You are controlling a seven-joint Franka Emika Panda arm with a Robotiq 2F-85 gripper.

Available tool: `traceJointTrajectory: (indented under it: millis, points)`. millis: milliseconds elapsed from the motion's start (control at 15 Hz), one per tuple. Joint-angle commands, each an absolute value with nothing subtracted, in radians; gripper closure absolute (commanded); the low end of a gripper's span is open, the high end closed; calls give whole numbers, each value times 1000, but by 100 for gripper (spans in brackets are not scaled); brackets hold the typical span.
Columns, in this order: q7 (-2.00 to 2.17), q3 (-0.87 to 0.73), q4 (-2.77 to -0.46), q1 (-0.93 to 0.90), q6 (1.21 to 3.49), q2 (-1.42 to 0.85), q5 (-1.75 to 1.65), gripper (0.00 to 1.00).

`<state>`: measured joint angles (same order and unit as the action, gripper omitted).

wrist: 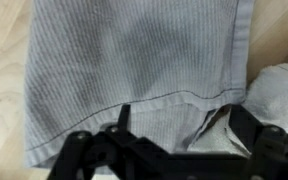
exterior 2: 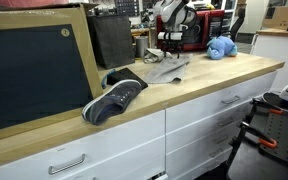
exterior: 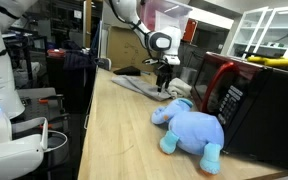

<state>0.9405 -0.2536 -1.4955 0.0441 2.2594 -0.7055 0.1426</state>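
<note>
A grey ribbed cloth point(wrist: 134, 60) lies flat on the wooden counter point(exterior: 114, 140); both exterior views show it point(exterior: 136, 85) point(exterior 2: 165, 70). My gripper point(wrist: 184, 128) hangs just above the cloth's hemmed edge, pointing down. Its jaws stand open, with only a small fold of cloth under the gap. In the second exterior view the gripper point(exterior: 164, 80) point(exterior 2: 168, 55) is over the far end of the cloth. A crumpled white fabric piece point(wrist: 281, 88) lies just beside the cloth, close to one finger.
A blue plush elephant point(exterior: 190, 127) point(exterior 2: 220, 47) lies on the counter near a red and black microwave point(exterior: 246, 95). A dark sneaker point(exterior 2: 114, 99) sits by the counter edge, next to a framed blackboard point(exterior 2: 34, 65). Drawers point(exterior 2: 214, 120) run below the counter.
</note>
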Motion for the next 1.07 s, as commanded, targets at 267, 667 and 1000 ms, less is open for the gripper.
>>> traceJointTrajectory:
  millis: [267,667,1000]
  points:
    - [1080,-200,-1381,136,2045,-711,249,0]
    - [1158,-188,-1412,139,2096,-705,270,0]
    - [1239,-207,-1401,158,2050,-687,261,0]
